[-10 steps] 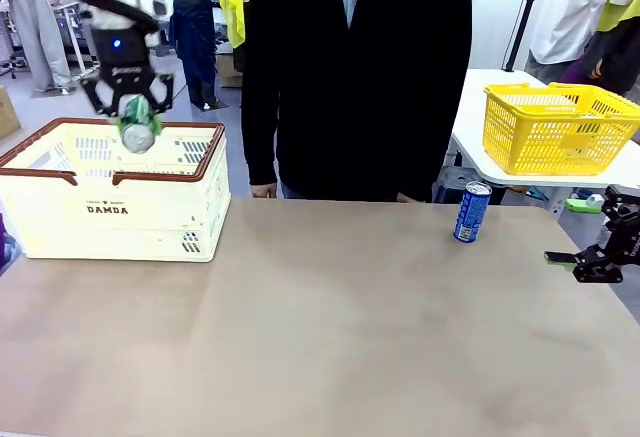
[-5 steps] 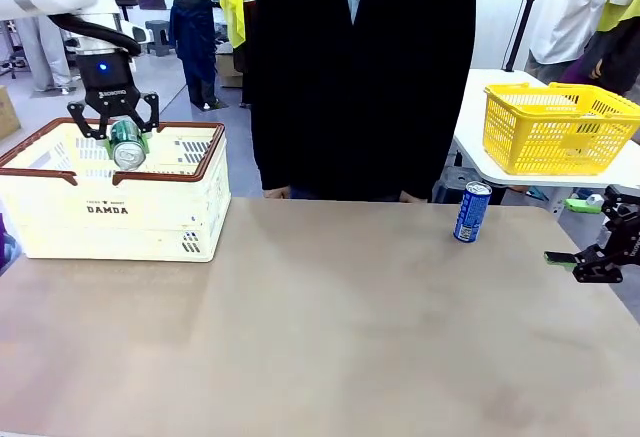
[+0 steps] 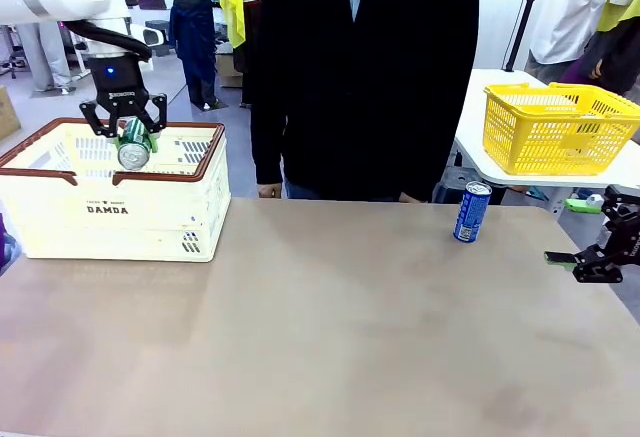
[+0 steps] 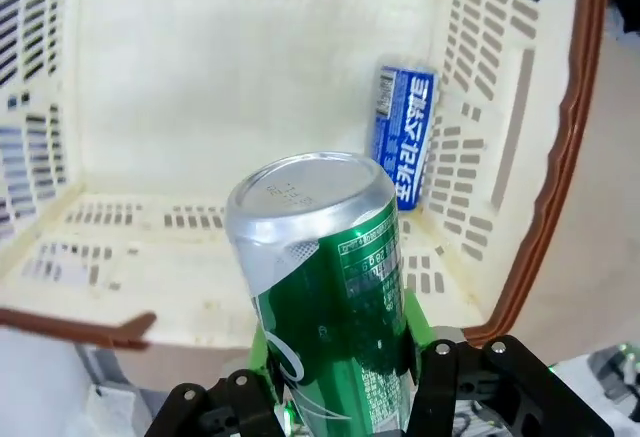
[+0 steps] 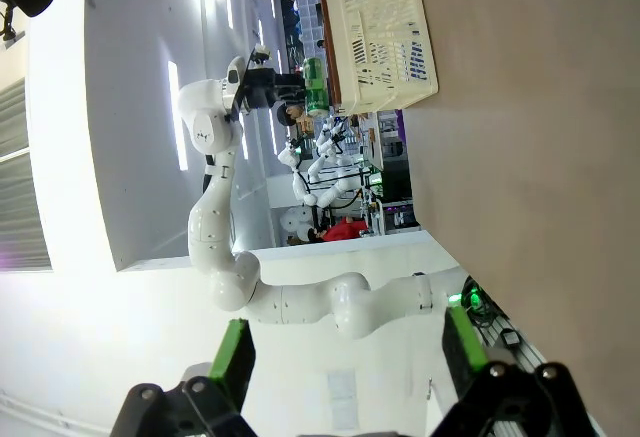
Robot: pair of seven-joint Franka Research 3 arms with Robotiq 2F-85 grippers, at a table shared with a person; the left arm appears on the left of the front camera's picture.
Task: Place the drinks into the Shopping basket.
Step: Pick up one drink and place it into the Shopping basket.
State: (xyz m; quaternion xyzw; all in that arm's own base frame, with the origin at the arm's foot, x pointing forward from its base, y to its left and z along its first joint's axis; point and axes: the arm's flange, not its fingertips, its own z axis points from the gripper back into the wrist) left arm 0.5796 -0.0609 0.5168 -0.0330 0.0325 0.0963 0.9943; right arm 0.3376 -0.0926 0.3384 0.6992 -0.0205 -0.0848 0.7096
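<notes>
My left gripper [image 3: 128, 129] is shut on a green can [image 3: 133, 146], which hangs tilted just above the open top of the Shopping basket [image 3: 110, 227], a cream crate with a brown rim at the table's far left. In the left wrist view the green can [image 4: 325, 267] sits between my green pads [image 4: 415, 322], silver end pointing into the basket [image 4: 250, 57], where a blue can [image 4: 405, 137] lies against a slotted wall. Another blue can [image 3: 472, 211] stands upright on the table at the far right. My right gripper [image 3: 600, 257] hovers open and empty off the right edge.
A person in a dark coat [image 3: 360, 77] stands at the far edge, a hand [image 3: 265, 191] at the table's rim. A yellow mesh basket [image 3: 555, 127] sits on a white side table at the back right. The right wrist view shows open green-padded fingers [image 5: 232, 352].
My left gripper has come down a little with the green can, closer to the basket's rim. The right arm and the blue can on the table have not moved.
</notes>
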